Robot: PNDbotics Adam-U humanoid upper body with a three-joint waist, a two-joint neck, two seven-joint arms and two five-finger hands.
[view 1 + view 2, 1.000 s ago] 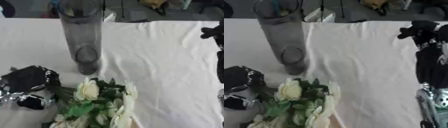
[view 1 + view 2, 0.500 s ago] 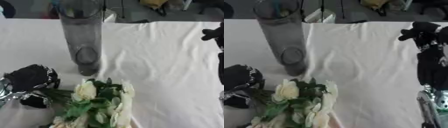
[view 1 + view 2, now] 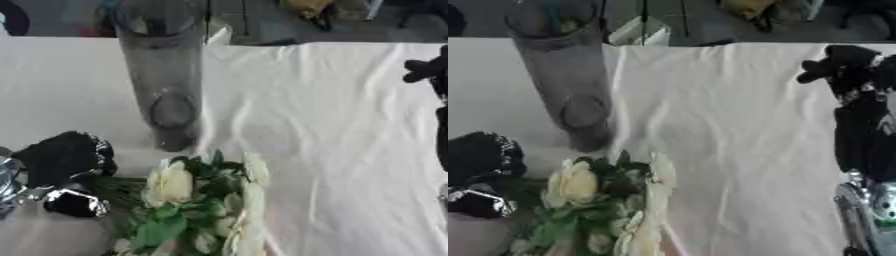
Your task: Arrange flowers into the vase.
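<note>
one left hand (image 3: 66,160) curled round flowers (image 3: 197,200) beside vase (image 3: 162,75); right hand's (image 3: 846,67) fingers unclear

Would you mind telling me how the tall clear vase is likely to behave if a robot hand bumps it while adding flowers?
The vase stands upright, tall and narrow, so it would probably tip rather than slide. It looks like clear glass, hence likely fragile and slippery. It appears empty, with the flowers lying beside its base, so it is probably light.

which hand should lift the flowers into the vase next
Probably the left. The left robot hand is already at the stems of the flowers, just below the vase. The right robot hand is raised at the far right edge, well away from both.
</note>
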